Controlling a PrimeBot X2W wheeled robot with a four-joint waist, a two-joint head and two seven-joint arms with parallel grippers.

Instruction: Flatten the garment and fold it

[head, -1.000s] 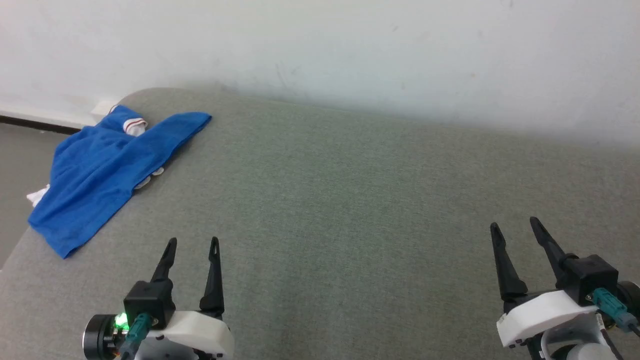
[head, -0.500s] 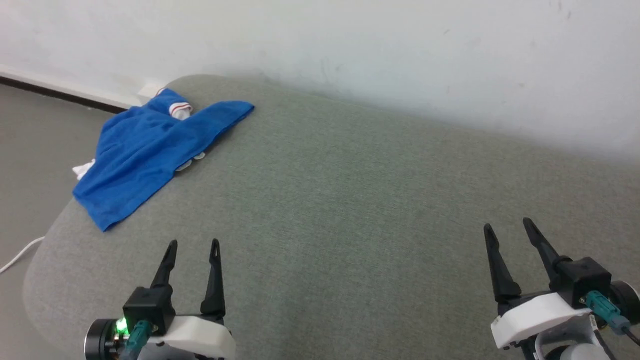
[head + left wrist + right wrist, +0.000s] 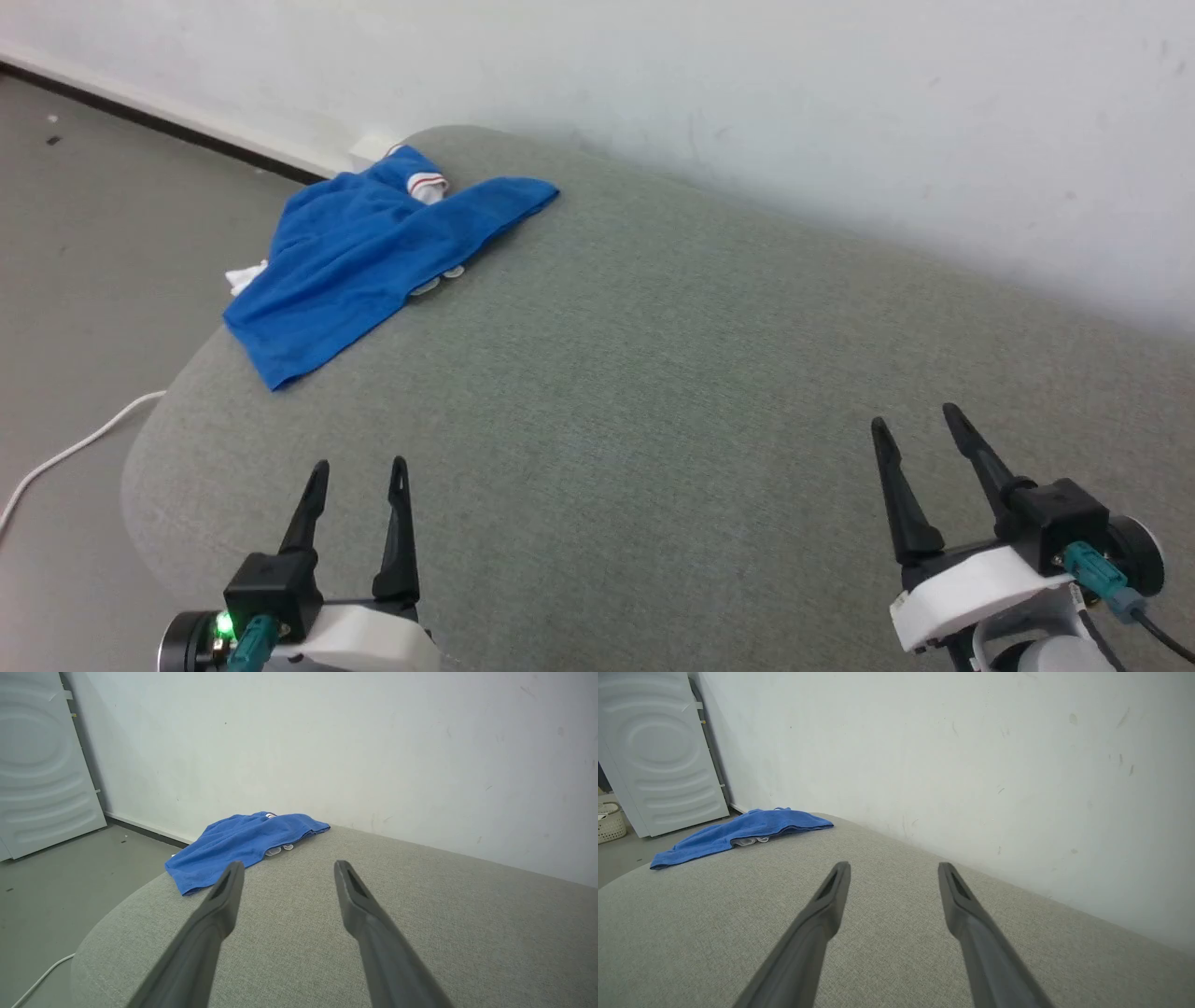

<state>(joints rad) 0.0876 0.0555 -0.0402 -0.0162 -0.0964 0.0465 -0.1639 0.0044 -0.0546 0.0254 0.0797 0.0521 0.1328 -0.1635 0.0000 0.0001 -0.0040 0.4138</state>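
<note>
The garment [image 3: 373, 257] is a royal-blue shirt lying crumpled at the far left corner of the grey cushioned surface [image 3: 653, 373], with a white, red-striped sleeve edge poking out at its far end. It also shows in the left wrist view as the garment [image 3: 238, 842] and in the right wrist view as the garment [image 3: 738, 833]. My left gripper [image 3: 359, 464] hovers open near the front left, well short of the shirt. My right gripper [image 3: 915, 418] is open at the front right, far from it. Both hold nothing.
A pale wall [image 3: 747, 93] runs along the far side of the surface. Bare grey floor [image 3: 84, 233] lies to the left, with a white cable [image 3: 65, 453] on it. A white appliance [image 3: 658, 751] and a woven basket [image 3: 609, 821] stand further left.
The camera has turned left, so the whole scene shifted right and more floor shows. The garment lies as before. Both grippers stay open in nearly the same pose.
</note>
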